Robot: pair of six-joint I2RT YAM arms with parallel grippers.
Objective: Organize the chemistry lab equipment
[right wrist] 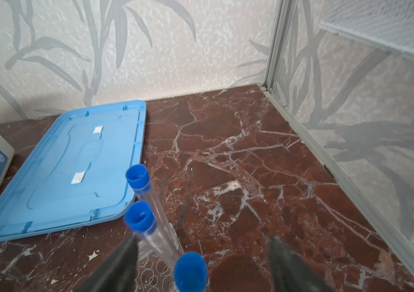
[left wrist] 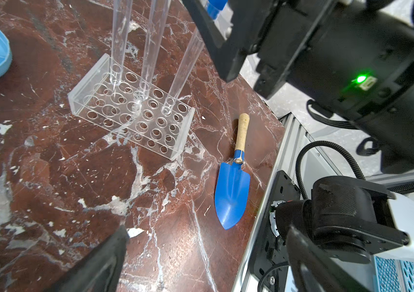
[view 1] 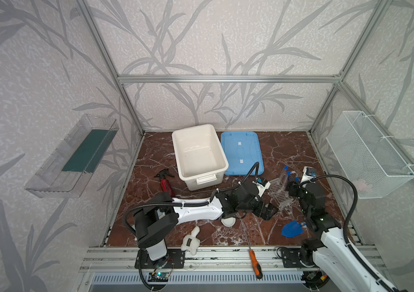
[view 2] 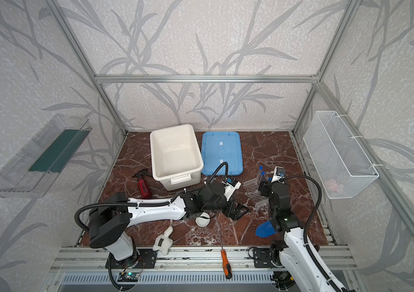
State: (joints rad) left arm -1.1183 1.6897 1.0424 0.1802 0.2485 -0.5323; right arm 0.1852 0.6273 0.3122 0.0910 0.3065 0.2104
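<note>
1. Where the reddish marble-patterned bench [view 1: 289,149] ends, walls close its back, left and right sides, and metal rails run along its front edge. The widest open room is the back right corner, between the blue lid [view 1: 241,151] and the right wall. A smaller bare strip lies left of the white tub [view 1: 198,151].
2. The clear tube rack [view 1: 280,196] stands right of centre, between the two arms. A blue trowel [left wrist: 231,192] lies near the front right edge, just beside the right arm. An orange-handled screwdriver [view 1: 256,264] crosses the front edge, with its shaft on the bench and its handle on the rails.
3. The right tool [right wrist: 203,239] has its jaws wide apart. They straddle the blue cap of the nearest tube with a gap on each side, and they grip nothing.
4. The left tool [left wrist: 200,265] is also spread wide and empty. It hangs well above bare bench near the rack's front end.
5. Three test tubes [left wrist: 154,45] with blue caps lean in the rack's holes.
6. Also on the bench:
   - one small white dish [view 1: 228,222], partly under the left arm
   - one thin rod [view 1: 203,191] in front of the tub, hard to make out
   - one red spray bottle [view 1: 166,185]
   - one white plush toy [view 1: 191,242]
7. Fixed to the walls:
   - one wire basket [view 1: 367,156] on the right wall
   - one clear shelf [view 1: 71,156] on the left wall
</note>
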